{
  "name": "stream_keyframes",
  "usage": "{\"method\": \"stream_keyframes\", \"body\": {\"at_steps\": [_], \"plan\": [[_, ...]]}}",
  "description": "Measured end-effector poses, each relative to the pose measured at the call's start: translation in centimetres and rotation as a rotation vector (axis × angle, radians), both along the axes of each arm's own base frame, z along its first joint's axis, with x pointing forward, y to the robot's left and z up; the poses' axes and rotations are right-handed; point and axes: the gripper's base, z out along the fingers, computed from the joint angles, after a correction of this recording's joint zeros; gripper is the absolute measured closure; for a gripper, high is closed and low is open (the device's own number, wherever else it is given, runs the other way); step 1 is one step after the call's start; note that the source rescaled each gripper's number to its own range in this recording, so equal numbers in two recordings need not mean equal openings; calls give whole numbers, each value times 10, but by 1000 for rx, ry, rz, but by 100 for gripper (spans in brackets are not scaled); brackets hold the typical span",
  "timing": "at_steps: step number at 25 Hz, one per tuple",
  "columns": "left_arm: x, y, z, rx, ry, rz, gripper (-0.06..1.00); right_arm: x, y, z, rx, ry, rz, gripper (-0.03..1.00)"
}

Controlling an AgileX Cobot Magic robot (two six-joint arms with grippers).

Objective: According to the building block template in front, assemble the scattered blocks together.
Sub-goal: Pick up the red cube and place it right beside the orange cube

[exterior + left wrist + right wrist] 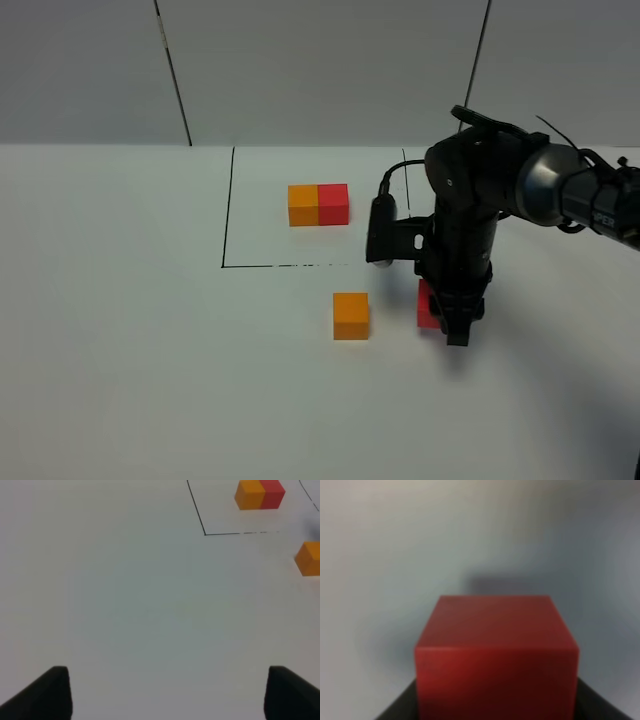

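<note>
On the white table (pixel 150 350) the building block template (pixel 318 204), orange cube on the left and red on the right, joined flush, sits in the upper middle of the overhead view. It lies inside a thin black drawn rectangle (pixel 227 210) whose lower line fades out toward the right. Just below that line, near the centre of the frame, the loose orange cube (pixel 351 315) stands by itself, square to the camera and touching nothing. To its right, with a clear gap of bare table between them, is the loose red cube (pixel 427 305), half hidden by the black right arm reaching in from the right edge. The right gripper (pixel 457 325) points down at the table with its jaws together. The red cube is not between them but sits hard against the gripper's left side, seemingly touching, and fills most of the blurred right wrist camera view. The left gripper (pixel 167 695) does not appear in the overhead view. Its own camera shows the two dark fingertips (pixel 47 695) standing wide apart over bare table with nothing between them, well away from the cubes.
</note>
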Motion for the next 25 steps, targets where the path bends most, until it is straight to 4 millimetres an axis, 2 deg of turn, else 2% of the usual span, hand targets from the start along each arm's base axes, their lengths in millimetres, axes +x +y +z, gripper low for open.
{"method": "stream_keyframes", "body": {"at_steps": [7,25], "plan": [[0,0,0,0,0,0,29,7,17,-9,6,-1,56,97],[0,0,0,0,0,0,30,10,22,-40,16,38,70,97]]}}
